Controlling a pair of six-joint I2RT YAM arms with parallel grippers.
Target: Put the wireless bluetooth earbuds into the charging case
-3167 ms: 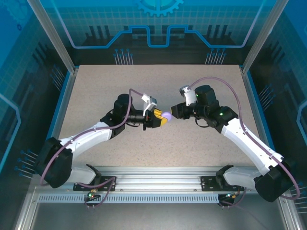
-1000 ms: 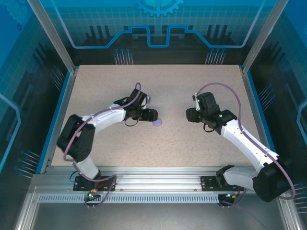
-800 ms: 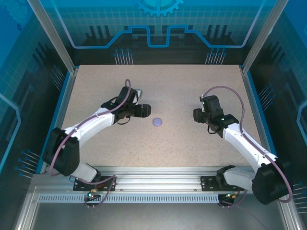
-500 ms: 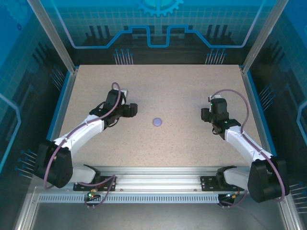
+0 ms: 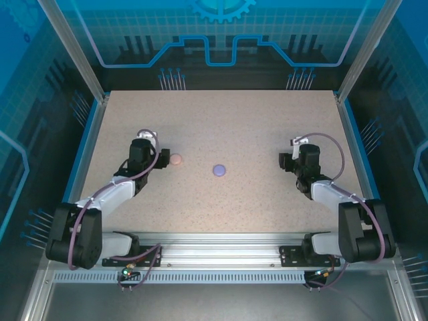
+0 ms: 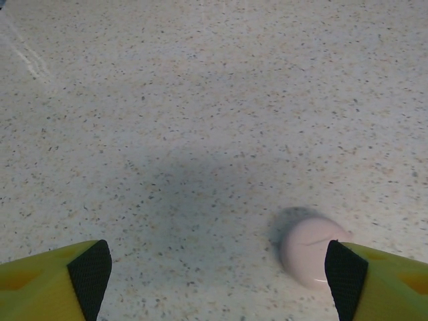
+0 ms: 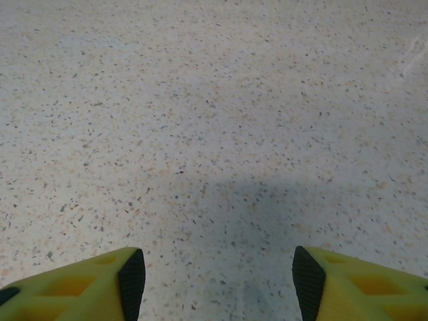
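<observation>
The round pale-pink plastic case (image 5: pixel 176 159) lies just frame-right of the open left gripper (image 5: pixel 162 158); the open right gripper (image 5: pixel 283 160) is farther.

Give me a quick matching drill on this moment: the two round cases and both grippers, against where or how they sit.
1 purple case
2 pink case
3 left gripper
4 right gripper

A open over bare tabletop
B mid-table, apart from both grippers
C left of centre, by the left gripper
D open, a case at one side of it

Pairs: 1-B, 2-C, 3-D, 4-A
</observation>
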